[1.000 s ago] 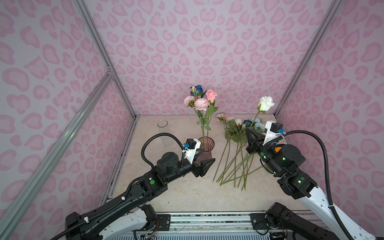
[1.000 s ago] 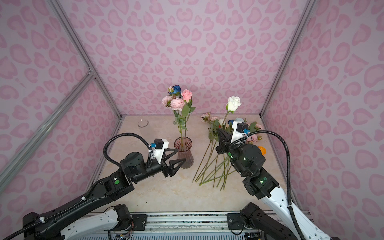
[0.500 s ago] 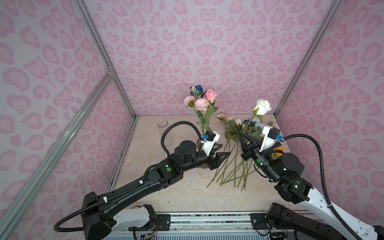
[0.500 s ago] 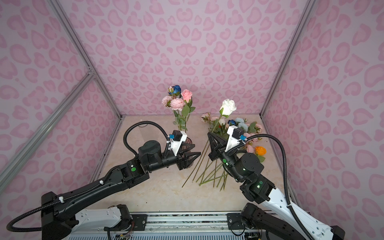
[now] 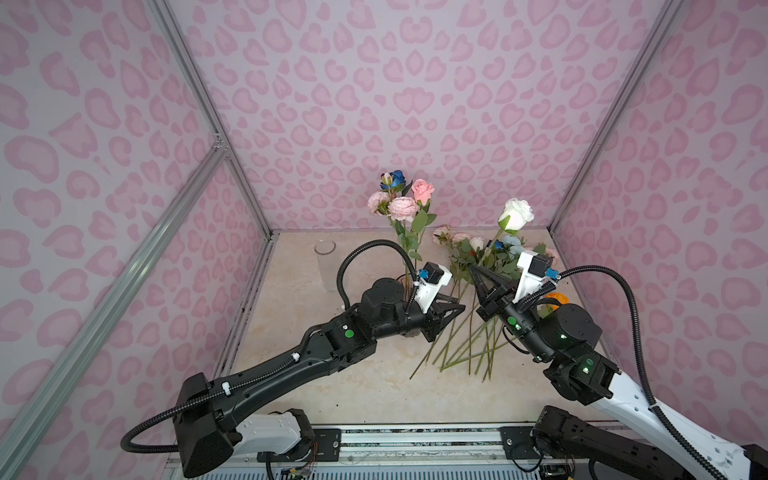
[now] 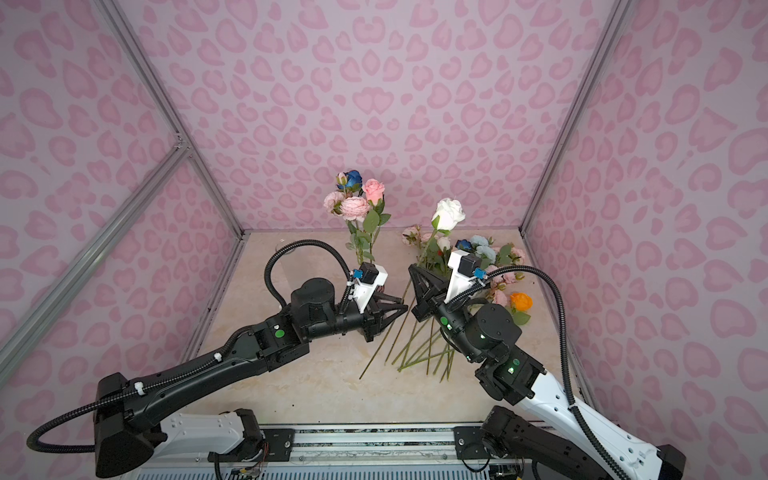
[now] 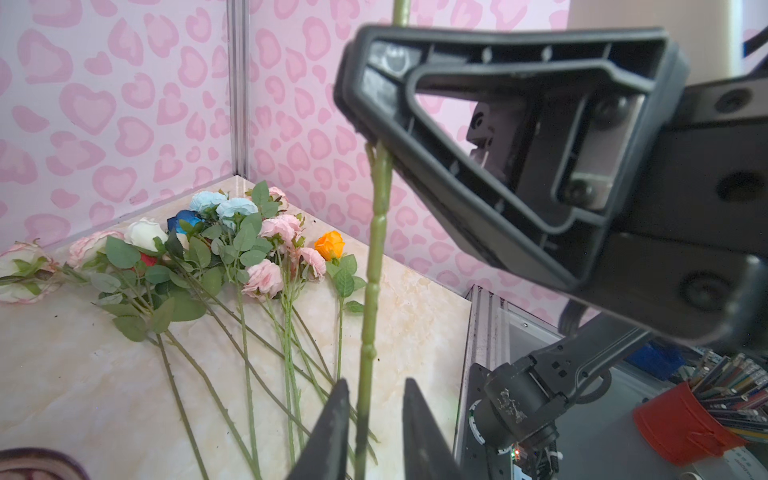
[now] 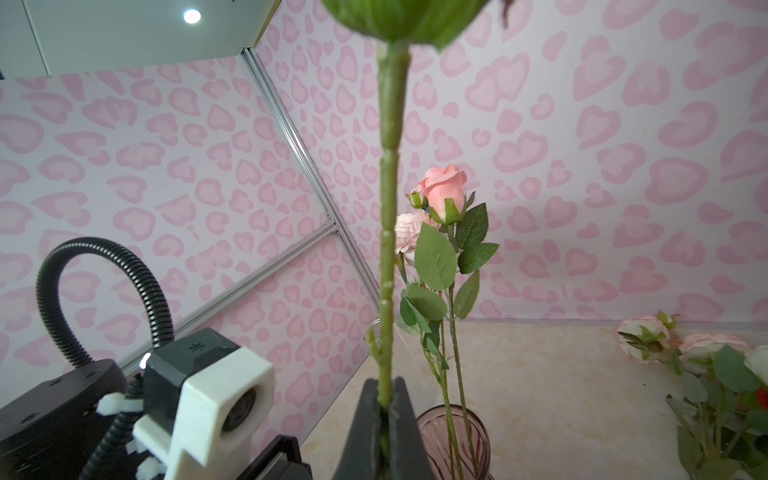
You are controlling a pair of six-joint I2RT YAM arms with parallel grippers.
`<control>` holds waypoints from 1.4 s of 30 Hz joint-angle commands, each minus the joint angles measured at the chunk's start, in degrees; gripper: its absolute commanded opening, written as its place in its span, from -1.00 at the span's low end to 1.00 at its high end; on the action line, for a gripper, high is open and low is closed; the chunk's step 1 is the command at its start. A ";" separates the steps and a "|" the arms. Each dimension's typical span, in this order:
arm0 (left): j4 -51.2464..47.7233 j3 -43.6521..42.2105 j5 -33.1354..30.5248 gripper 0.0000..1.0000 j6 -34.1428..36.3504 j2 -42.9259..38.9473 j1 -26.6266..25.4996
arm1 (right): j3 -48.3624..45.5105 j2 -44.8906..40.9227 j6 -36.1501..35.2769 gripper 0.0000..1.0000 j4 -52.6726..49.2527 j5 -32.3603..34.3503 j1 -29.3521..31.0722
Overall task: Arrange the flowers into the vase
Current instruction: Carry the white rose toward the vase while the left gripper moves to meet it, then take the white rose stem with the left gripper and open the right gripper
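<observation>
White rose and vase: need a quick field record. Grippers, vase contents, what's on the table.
right gripper: shut on green stem of white rose
left gripper: open, jaws either side of that stem, farther from the bloom
pink ribbed glass vase: dark blue rose, pink rose, pale pink peony-like blooms
beige marble tabletop: pile of loose flowers lying flat
clear glass cylinder: no flowers in it
</observation>
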 commanded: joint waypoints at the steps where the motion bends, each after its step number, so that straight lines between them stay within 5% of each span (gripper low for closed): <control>1: -0.22 0.69 -1.95 -0.80 1.13 -0.22 0.02 | -0.08 0.30 0.74 -0.95 2.97 -0.74 0.11; 3: -0.11 0.53 -3.89 -0.92 1.73 -0.91 0.02 | 0.43 0.71 0.57 -0.83 2.50 -1.77 0.09; 6: 0.01 0.97 -8.38 -0.92 3.08 -2.03 0.03 | 0.67 0.58 0.10 -0.28 1.69 -2.59 0.22; 13: 3.18 4.74 -25.33 -0.92 10.60 -4.59 0.02 | -3.66 -6.11 -0.97 -0.17 1.47 4.32 0.53; 17: 12.96 7.51 -34.02 -0.92 19.64 -3.80 0.40 | -4.18 -8.21 -1.37 -0.18 -0.86 6.85 0.51; 21: 23.23 9.53 -34.63 -0.92 24.33 -0.69 2.54 | -4.55 -9.29 -1.06 -0.19 -2.69 8.07 0.53; 30: 29.34 12.34 -32.18 -0.92 21.48 7.15 8.35 | -5.88 -12.45 -1.54 -0.19 -5.18 10.52 0.51; 42: 29.07 -0.09 -32.89 -0.92 14.88 5.77 8.80 | -7.01 -14.89 -2.36 -0.19 -7.63 12.56 0.45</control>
